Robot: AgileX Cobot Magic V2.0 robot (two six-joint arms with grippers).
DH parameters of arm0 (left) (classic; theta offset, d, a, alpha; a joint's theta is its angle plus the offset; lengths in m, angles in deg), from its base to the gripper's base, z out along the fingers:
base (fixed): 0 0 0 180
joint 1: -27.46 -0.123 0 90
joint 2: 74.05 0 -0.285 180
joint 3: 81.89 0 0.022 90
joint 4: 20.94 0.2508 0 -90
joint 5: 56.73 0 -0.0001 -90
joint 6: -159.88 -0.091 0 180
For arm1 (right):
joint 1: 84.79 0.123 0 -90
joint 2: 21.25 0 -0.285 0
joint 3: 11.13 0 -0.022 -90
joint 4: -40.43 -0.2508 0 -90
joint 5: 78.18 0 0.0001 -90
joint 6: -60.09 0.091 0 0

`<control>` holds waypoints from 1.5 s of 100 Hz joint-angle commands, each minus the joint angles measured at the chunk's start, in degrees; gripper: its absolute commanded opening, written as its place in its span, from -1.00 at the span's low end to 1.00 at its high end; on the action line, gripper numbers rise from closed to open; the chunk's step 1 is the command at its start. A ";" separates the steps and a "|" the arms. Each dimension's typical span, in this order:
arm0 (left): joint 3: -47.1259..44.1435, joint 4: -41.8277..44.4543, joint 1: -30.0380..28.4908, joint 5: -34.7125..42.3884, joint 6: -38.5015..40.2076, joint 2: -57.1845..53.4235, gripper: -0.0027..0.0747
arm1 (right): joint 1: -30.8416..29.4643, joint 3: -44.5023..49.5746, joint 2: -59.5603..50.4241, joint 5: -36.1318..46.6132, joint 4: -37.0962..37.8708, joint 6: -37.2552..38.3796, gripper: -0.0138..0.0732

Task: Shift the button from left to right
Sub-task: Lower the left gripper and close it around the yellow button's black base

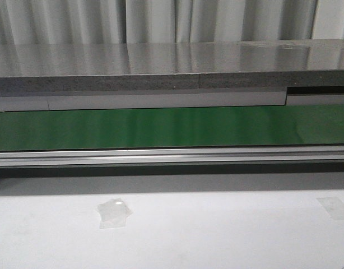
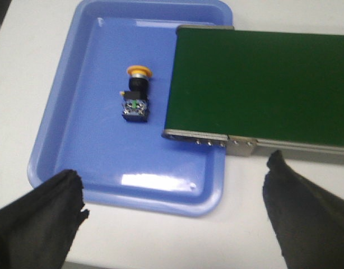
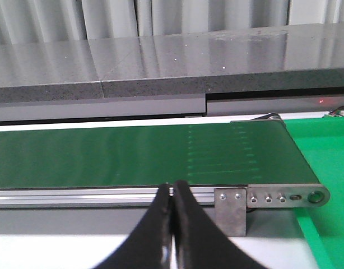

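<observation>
Left wrist view: unlabelled button (image 2: 136, 94) in blue tray (image 2: 65, 112).

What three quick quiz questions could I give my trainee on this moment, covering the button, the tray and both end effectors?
1. True or false: the button lies on the green conveyor belt.
2. Multiple choice: the left end effector is (A) shut on the button, (B) open and apart from the button, (C) out of view.
3. Fill in: the fingers of the right end effector are pressed ____ and hold nothing.

Key:
1. False. It lies on its side in the blue tray, beside the belt's end.
2. B. Its two fingers stand wide apart, short of the tray's near rim.
3. Together.
</observation>
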 commanded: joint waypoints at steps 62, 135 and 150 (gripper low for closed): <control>25.34 -15.88 -18.65 7.60 -16.71 40.34 0.67 | -0.03 -0.91 -0.88 4.71 0.38 0.01 -0.91; 25.54 -18.42 -18.96 13.22 -19.59 55.44 0.67 | -0.03 -0.91 -0.88 4.71 0.38 0.01 -0.91; 25.54 -18.42 -18.96 13.75 -19.59 56.76 0.67 | -0.03 -0.91 -0.88 4.71 0.38 0.01 -0.91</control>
